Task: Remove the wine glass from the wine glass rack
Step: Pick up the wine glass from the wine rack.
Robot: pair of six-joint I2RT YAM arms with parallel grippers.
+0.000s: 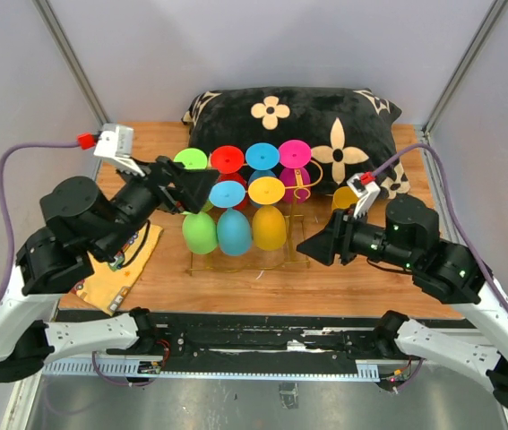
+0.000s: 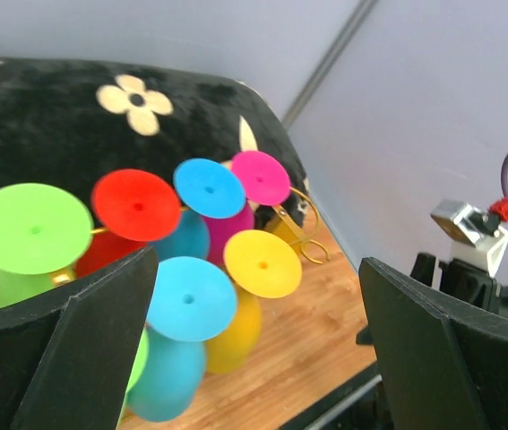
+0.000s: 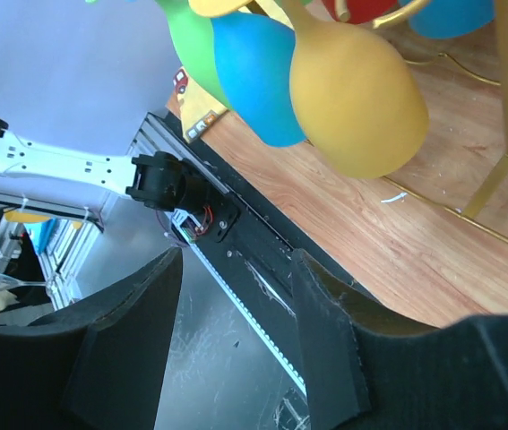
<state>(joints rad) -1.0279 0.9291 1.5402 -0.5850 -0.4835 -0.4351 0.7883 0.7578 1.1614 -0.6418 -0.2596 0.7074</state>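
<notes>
The left pincer (image 2: 258, 260) shows its two black fingers (image 2: 83, 331) large in the foreground of its wrist view, spread wide with nothing between them. It hovers at the left end of the wine glass rack (image 1: 300, 186), level with the round feet and nearest the green wine glass (image 1: 200, 233). The right pincer (image 1: 312, 246) is parted too and empty, well above the bench by the rack's front right corner, near the yellow wine glass (image 1: 270, 228).

The wine glasses (image 1: 234, 231) hang bowl-down from the gold rails in the middle of the bench (image 1: 173, 287), before a black cushion (image 1: 325, 116). They look like matte plastic or silicone: probably light and not brittle, though a rounded bowl could slip between flat fingers. The thin stem just under the foot seems the safer hold. The wire rack looks light enough to shift if tugged.
</notes>
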